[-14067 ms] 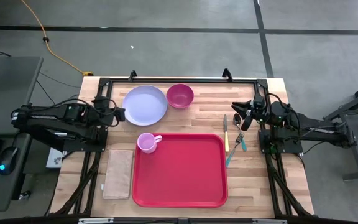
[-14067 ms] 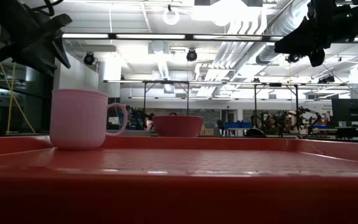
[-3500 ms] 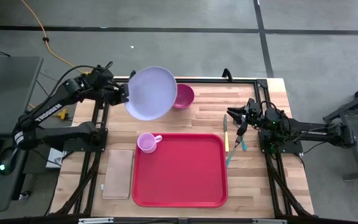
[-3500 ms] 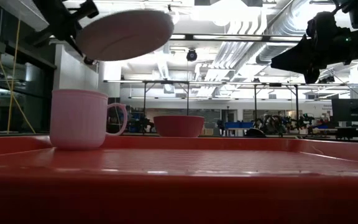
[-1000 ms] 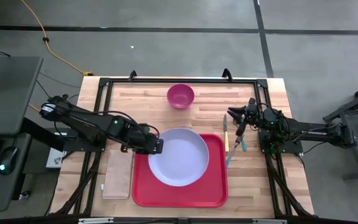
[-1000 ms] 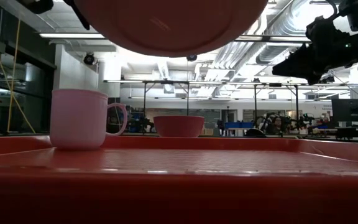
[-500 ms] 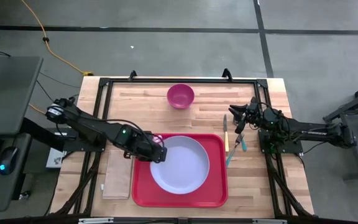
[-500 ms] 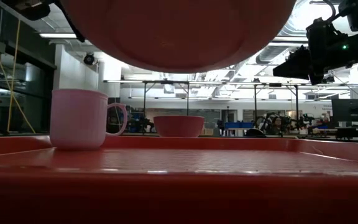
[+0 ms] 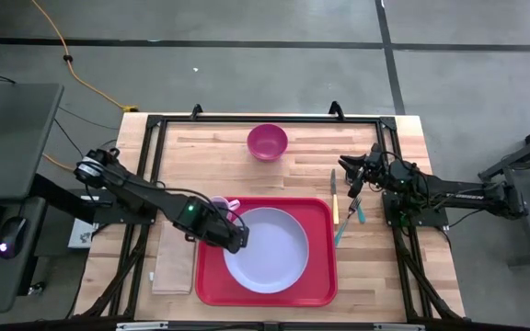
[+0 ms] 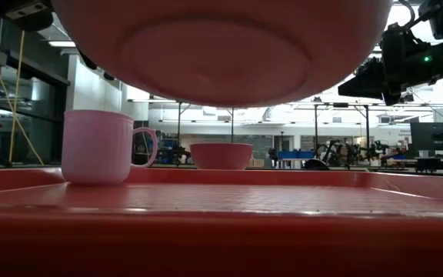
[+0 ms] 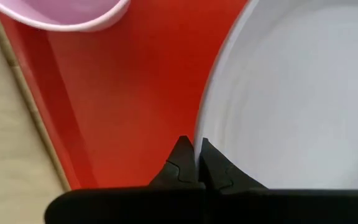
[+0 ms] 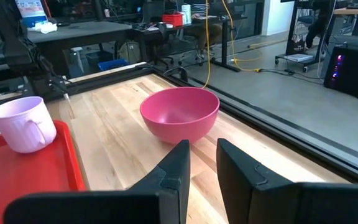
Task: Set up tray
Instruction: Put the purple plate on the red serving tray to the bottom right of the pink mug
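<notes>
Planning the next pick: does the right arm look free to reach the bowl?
Probably yes. The right gripper is open and empty, the bowl sits on bare table just ahead, with nothing between them.

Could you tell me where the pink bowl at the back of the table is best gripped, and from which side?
Probably by its rim. The bowl stands upright and open, with thin walls curving out, so one finger can go inside and one outside, coming down from above. The right end effector, open, is nearest; its side of the rim looks unobstructed.

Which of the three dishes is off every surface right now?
The pale lavender plate: the left gripper pinches its rim above the tray; mug and bowl rest.
</notes>
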Robot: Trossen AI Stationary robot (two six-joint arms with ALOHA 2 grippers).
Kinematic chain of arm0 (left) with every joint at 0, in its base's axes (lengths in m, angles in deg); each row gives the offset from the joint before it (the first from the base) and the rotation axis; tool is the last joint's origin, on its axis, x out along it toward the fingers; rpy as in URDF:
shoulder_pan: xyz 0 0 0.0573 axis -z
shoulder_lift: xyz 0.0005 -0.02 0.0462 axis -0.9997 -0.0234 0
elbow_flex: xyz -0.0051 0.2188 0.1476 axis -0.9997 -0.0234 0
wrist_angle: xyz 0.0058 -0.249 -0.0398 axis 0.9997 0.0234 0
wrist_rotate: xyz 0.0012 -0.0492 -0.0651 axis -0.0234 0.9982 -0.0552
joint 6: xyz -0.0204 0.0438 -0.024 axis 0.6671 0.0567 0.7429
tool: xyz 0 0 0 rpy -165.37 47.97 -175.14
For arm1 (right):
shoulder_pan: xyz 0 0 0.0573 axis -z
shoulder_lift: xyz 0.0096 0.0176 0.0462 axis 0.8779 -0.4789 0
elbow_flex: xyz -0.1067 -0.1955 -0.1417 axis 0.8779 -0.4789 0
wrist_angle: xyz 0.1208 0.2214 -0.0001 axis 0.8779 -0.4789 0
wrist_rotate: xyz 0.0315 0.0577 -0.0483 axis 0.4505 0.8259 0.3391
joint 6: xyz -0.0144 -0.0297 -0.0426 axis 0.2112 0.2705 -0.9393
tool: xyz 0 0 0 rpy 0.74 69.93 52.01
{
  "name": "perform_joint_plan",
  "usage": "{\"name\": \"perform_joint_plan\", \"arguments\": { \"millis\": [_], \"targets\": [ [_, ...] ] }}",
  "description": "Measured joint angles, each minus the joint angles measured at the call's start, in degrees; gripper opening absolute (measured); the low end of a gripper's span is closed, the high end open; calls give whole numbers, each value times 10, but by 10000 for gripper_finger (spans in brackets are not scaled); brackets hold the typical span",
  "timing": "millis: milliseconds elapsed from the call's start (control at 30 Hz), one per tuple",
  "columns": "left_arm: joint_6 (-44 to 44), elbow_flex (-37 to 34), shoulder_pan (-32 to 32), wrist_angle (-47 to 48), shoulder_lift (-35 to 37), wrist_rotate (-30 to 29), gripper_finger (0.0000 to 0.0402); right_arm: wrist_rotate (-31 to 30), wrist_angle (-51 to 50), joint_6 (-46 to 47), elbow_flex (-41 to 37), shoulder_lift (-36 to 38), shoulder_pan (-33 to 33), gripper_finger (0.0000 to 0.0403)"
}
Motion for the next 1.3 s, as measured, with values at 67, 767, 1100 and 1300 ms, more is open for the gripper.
{"name": "perform_joint_plan", "arguments": {
  "millis": [67,767,1100,1300],
  "targets": [
    [0,0,0,-3,-3,0,12,0,0,0,0,0,0,57],
    [60,-1,49,2,-39,-28,12,0,-1,0,0,0,0,57],
    [76,0,60,-27,-72,-34,12,11,-5,0,0,-1,0,57],
    [75,0,60,-10,-85,-25,12,11,-10,0,0,4,0,57]
  ]
}}
